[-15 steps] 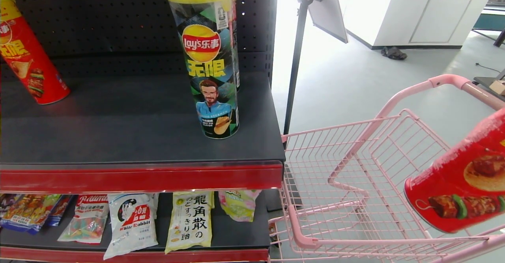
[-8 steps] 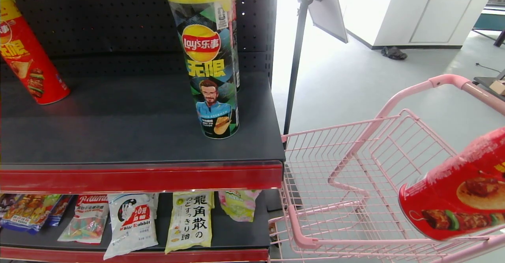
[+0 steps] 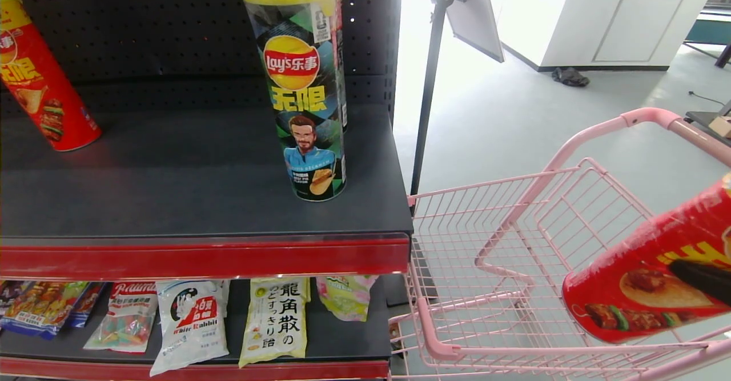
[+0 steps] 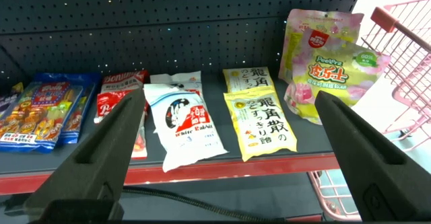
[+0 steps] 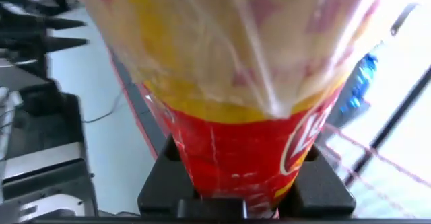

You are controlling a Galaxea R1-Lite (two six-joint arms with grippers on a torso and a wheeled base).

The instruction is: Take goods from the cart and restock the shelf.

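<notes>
Right gripper point(image 5: 242, 190) clamped on red cylindrical chip can point(image 3: 645, 278), long axis tilted over pink wire cart point(image 3: 514, 227); dark shelf board point(image 3: 171, 198) lies leftward, needs uprighting imo.

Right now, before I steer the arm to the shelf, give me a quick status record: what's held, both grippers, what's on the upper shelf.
Held item: red chip can, tilted, over the pink cart
Right gripper: shut on the red chip can
Left gripper: open, holding nothing, facing snack bags on the lower shelf
Upper shelf: dark chip can upright near the right end; second red can at the far left
Spacing: those two cans stand far apart
</notes>
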